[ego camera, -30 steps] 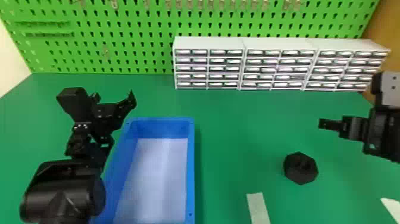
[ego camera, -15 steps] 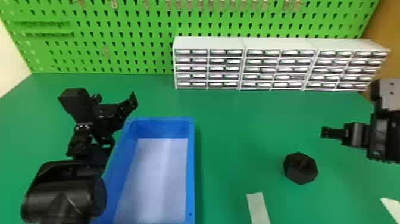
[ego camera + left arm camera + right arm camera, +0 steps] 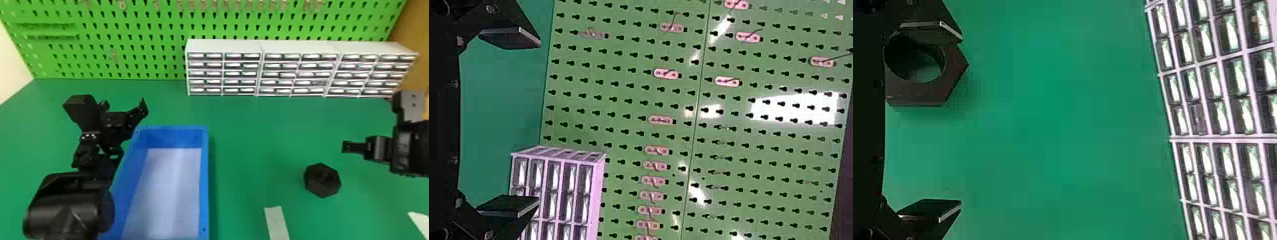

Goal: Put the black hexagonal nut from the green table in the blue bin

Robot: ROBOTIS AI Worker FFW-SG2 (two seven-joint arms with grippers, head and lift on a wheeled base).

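Right gripper (image 3: 351, 147), right edge: hovering, spread | black hexagonal nut (image 3: 322, 180), lower right: lying on green table (image 3: 252, 153), just below-left of its fingertips | left gripper (image 3: 130, 129), left: hanging spread

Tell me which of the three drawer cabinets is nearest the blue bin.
The leftmost cabinet; the middle cabinet and rightmost cabinet stand farther right of the blue bin.

The black hexagonal nut (image 3: 321, 188) is looking like matt plastic with smooth faces. The blue bin (image 3: 204, 191) is showing smooth plastic with a soft sheen, while the green table (image 3: 255, 143) is appearing smooth and mostly matt. The pegboard (image 3: 624, 95) is throwing back glossy white glare, the drawer fronts (image 3: 242, 74) are gleaming like clear plastic, and the pale strip (image 3: 276, 223) is looking matt and papery.
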